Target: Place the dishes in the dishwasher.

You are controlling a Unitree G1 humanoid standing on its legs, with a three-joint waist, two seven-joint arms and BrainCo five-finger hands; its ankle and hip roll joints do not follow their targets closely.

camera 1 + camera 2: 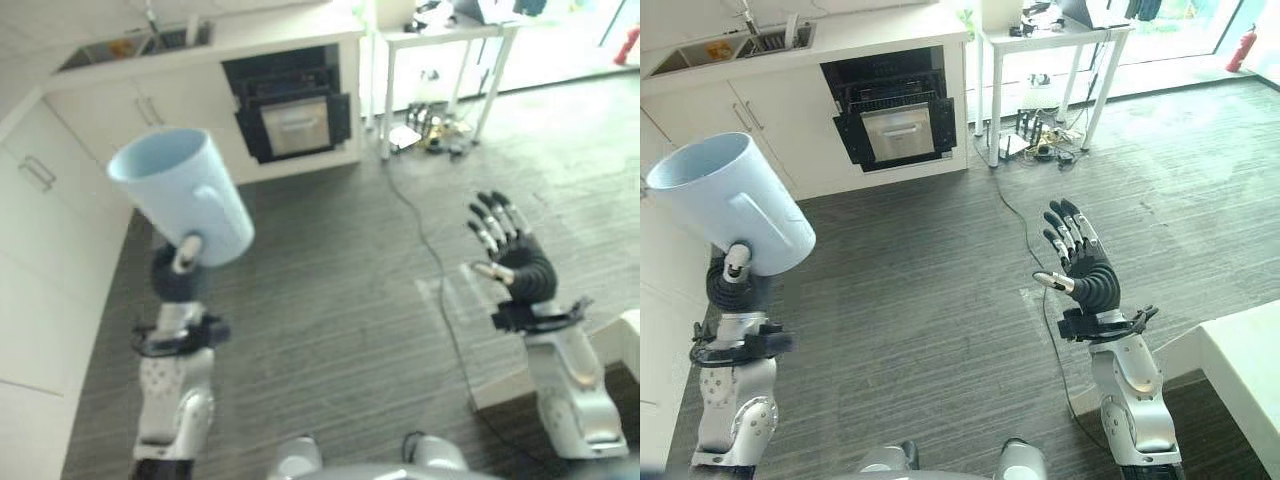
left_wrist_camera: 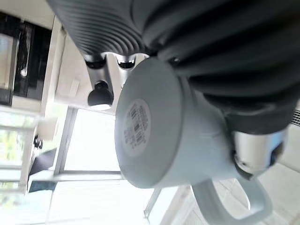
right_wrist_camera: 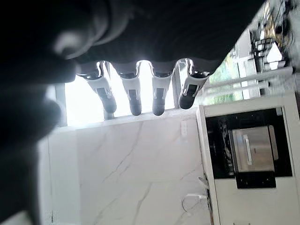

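Observation:
A pale blue mug [image 1: 185,193] is held up in front of me by my left hand [image 1: 178,272], its mouth tilted up and to the left. In the left wrist view the mug [image 2: 159,131] shows its base and handle, with the fingers [image 2: 101,96] curled round its body. My right hand [image 1: 1085,270] is raised at the right with straight, spread fingers [image 3: 135,96] and holds nothing. The dishwasher [image 1: 895,110] stands open in the white cabinet run ahead, its door [image 1: 898,132] folded down.
A sink [image 1: 730,42] sits in the counter left of the dishwasher. White cabinets [image 1: 40,200] run along my left. A white table [image 1: 1050,40] with cables under it stands right of the dishwasher. A white counter corner [image 1: 1245,350] is at my lower right.

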